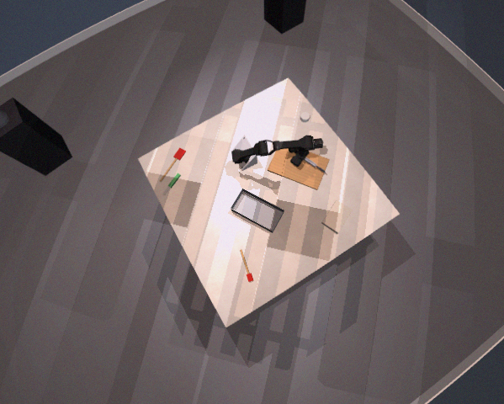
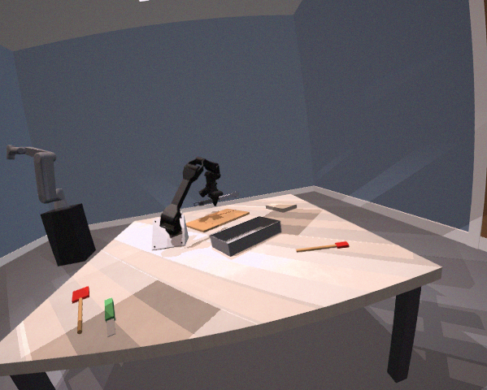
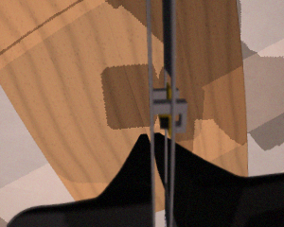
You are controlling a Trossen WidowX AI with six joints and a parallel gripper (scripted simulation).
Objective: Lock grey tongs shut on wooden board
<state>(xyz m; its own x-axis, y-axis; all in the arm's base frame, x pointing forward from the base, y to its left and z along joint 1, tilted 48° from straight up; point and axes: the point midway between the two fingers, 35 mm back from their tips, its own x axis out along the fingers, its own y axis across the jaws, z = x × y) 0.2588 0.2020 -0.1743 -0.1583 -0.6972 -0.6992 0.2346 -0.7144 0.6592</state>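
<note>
The grey tongs [image 1: 315, 164] [image 2: 228, 196] [image 3: 173, 52] hang in the air above the wooden board [image 1: 286, 172] [image 2: 231, 215] [image 3: 62, 104]. Their long arms lie close together, nearly parallel. In the exterior view they are near level, with the right end a little higher. My gripper [image 1: 299, 160] [image 2: 215, 203] [image 3: 150, 140] points down and is shut on the tongs. A small grey bracket with yellow parts shows on the tongs just beyond my fingertips in the wrist view. Whether the lock is engaged cannot be told. The roasting tin [image 1: 278, 220] [image 2: 256, 236] stands apart from the board, with no tongs across it.
A pale slab [image 2: 281, 207] lies beyond the tin. A small white round thing [image 1: 305, 116] is near the table edge. Two red-headed tools [image 1: 179, 153] [image 1: 249, 277] [image 2: 80, 293] [image 2: 342, 244] and a green-handled tool [image 1: 174, 180] [image 2: 109, 309] lie on the table.
</note>
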